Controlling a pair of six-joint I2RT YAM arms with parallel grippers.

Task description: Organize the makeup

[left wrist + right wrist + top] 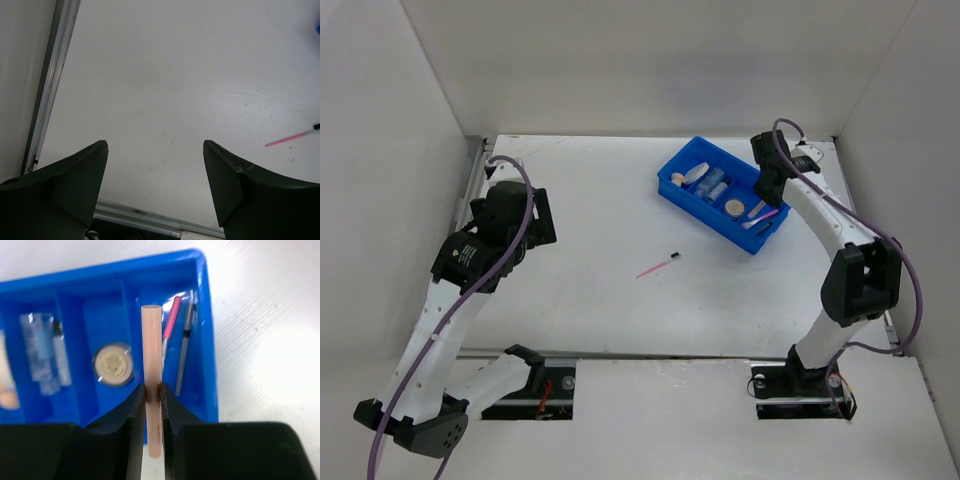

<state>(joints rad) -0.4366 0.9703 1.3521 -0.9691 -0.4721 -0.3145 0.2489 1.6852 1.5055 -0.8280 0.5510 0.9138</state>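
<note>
- Setting the beige stick (151,335) down into the blue bin (210,340) looks like the step in hand. The right hand (152,387) pinches it low on the shaft, and most of its length reaches forward over the bin's end section.
- That section holds a pink stick (171,317) and a dark pencil (184,347), lying lengthwise side by side. The beige stick runs roughly parallel to them, which is the line-up it needs.
- The beige stick hangs close to the divider between this section and the one with the compact (114,364). A small shift toward the bin's outer wall would probably keep it from landing on the divider or tipping to the compact's side.
- How high the stick sits above the bin floor cannot be told from the wrist view. The overhead view only shows the hand above the bin's right end. Lowering it close to the other two items before release makes sense, since a round stick dropped from height is likely to bounce or roll.
- The fingers should part only a little, as the section is narrow and its contents lie just beside the release spot.
- The vials (42,352) lie two sections away and are not in the way.
- The left hand (155,145) is spread and empty above the bare table (165,75). A loose pink wand (292,137) with a dark tip lies on the table, well apart from the bin. It appears to be the one item left to collect.
</note>
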